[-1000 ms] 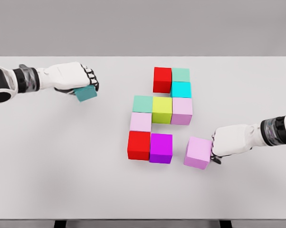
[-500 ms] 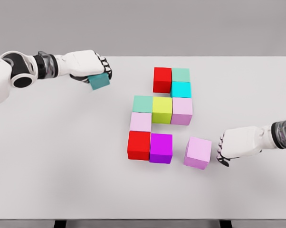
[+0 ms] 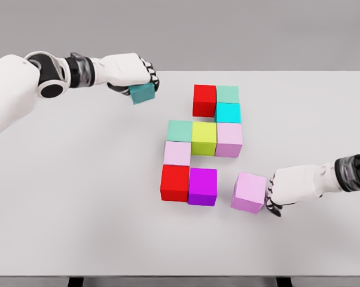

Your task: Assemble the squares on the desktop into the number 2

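Note:
Several coloured cubes lie grouped mid-table: red (image 3: 204, 100), mint (image 3: 227, 94), cyan (image 3: 228, 112), a row of mint (image 3: 180, 130), yellow-green (image 3: 204, 138) and pink (image 3: 229, 139), then pale pink (image 3: 177, 153), red (image 3: 175, 182) and purple (image 3: 203, 186). A loose pink cube (image 3: 249, 192) sits slightly skewed, a small gap right of the purple one. My right hand (image 3: 271, 197) is curled against its right side without gripping it. My left hand (image 3: 145, 79) holds a teal cube (image 3: 143, 93) above the table, left of the top red cube.
The white table (image 3: 78, 197) runs across the whole view, with its front edge near the bottom of the picture and a grey wall behind its far edge.
My left hand has carried the teal cube to the right, towards the group. My right hand drew back from the loose pink cube, then returned to its right side.

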Tool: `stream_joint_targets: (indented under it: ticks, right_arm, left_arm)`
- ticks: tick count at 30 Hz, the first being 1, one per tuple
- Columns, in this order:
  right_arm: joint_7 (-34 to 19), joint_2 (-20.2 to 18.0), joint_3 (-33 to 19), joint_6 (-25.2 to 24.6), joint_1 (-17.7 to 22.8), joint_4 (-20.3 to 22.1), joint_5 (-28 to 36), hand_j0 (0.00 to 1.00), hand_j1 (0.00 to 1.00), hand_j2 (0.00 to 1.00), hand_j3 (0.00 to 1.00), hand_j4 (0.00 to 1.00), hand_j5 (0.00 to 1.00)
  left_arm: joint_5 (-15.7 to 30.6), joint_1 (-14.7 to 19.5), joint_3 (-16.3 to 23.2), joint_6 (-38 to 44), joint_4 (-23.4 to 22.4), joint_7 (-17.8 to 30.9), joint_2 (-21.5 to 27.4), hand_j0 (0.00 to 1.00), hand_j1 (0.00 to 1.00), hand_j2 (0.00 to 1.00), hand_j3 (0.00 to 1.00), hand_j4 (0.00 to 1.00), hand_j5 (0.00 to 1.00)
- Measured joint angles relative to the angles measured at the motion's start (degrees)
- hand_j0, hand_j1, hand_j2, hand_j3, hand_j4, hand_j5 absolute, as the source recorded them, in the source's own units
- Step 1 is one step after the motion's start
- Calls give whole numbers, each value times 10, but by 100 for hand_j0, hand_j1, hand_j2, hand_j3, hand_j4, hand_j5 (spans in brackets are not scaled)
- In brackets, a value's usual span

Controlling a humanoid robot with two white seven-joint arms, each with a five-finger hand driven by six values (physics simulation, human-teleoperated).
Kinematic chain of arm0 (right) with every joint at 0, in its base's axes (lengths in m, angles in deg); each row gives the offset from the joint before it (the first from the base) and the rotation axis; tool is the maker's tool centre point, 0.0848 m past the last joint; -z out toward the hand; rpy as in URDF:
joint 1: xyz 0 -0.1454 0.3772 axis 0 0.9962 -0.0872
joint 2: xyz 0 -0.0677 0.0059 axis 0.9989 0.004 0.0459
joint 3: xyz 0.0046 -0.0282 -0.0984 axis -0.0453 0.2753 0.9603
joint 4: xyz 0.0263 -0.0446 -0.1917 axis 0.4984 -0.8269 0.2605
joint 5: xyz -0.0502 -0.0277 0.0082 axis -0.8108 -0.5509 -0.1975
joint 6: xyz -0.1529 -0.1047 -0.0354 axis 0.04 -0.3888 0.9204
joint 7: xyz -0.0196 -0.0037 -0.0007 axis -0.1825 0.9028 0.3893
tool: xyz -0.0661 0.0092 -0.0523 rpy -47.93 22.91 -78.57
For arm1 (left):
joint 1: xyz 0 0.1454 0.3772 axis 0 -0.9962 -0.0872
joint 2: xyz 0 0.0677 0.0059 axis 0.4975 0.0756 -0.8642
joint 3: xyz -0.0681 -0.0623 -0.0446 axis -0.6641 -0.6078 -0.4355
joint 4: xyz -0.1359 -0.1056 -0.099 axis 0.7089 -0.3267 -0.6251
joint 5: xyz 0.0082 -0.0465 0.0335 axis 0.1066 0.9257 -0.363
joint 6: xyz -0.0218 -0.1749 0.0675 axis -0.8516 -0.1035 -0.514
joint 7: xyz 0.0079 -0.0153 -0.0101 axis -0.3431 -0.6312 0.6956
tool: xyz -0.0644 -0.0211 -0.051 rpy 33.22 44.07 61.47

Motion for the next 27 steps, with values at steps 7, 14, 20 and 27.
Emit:
stream_joint_targets:
  ticks: [7,14,20,27]
  right_arm:
    - [-1,15,0,0,0,0,-1,42,42,42,42,42,42]
    - [-1,23,-1,0,0,0,-1,42,42,42,42,42,42]
    - [-1,31,-2,0,-1,-1,-1,42,42,42,42,42,42]
    - [-1,42,-6,0,-4,-3,0,42,42,42,42,42,42]
  left_arm:
    - [-1,4,5,0,-13,0,-20,53,53,53,53,53,53]
    - [-5,6,5,0,-48,1,-47,54,54,54,54,54,54]
    - [-9,6,5,0,-54,1,-61,54,54,54,54,54,54]
    - [-17,-2,5,0,-55,1,-67,55,55,55,55,55,55]
